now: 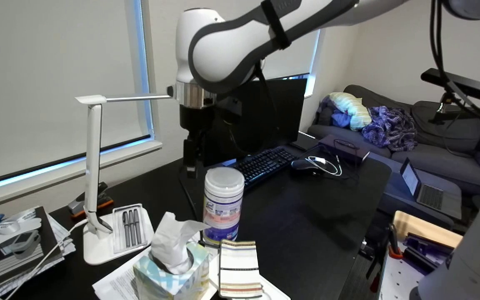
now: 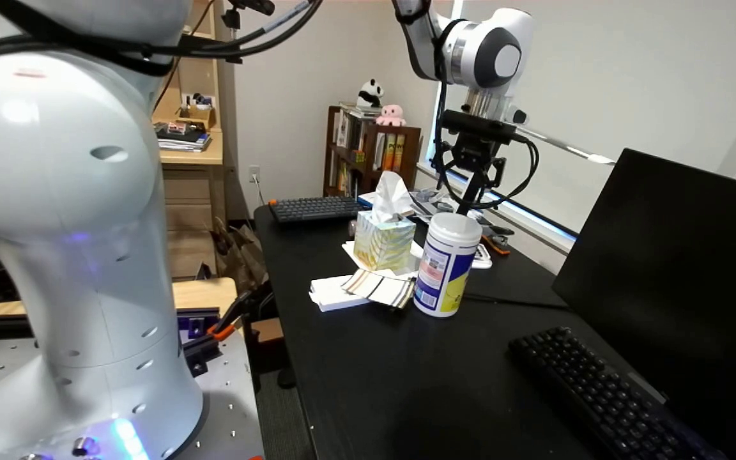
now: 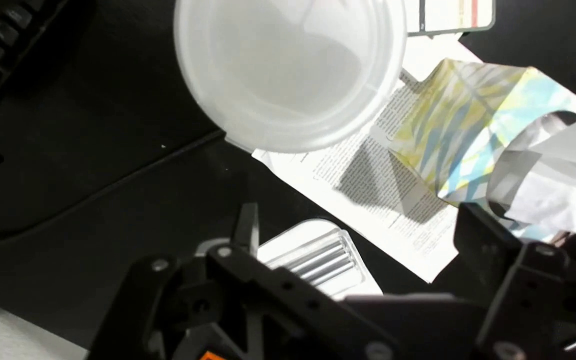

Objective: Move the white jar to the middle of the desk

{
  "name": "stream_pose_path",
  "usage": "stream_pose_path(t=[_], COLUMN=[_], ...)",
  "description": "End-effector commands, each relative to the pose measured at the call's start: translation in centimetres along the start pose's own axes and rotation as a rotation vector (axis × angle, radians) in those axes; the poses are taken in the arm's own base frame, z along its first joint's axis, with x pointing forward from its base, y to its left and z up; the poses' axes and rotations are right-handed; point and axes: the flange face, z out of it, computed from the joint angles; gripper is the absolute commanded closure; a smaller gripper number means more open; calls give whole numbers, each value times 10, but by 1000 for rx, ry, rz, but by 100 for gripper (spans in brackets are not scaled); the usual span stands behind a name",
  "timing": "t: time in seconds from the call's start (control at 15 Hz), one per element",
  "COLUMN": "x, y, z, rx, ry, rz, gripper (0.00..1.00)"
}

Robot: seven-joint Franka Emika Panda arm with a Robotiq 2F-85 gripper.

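Presently, the white cylindrical plastic jar (image 1: 223,204) stands upright on the black desk surface (image 1: 298,233), between the leaf-patterned cardboard tissue box (image 2: 384,246) and the black computer keyboard (image 1: 265,164). Label brand reads "Lysol". The white printed paper sheet (image 3: 388,220) carries text too small to read. The black end effector (image 3: 360,225) is released, fingers (image 3: 483,237) spread, apart from the jar.

Bluish lt at blind (image 1: 56,75) edges, soft shadow on desk (image 1: 281,221), claw (image 3: 358,220) dk/blurry in wrist view
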Motion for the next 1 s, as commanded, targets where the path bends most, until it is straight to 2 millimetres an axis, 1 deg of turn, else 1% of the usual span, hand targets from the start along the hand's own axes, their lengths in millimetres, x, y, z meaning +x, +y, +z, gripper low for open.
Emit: stream_pose_path(t=[0.0,0.33,0.53,0.73,0.87,0.93], x=[-3,-10,-11,-15,-21,-25], y=[12,22,14,8,5,4], z=[16,33,45,53,53,48], rx=[-37,-110,-100,-93,-88,-89], ry=[-27,0,32,25,7,5], rz=[-105,-177,-192,-192,-190,-175], gripper=[0,0,0,0,0,0])
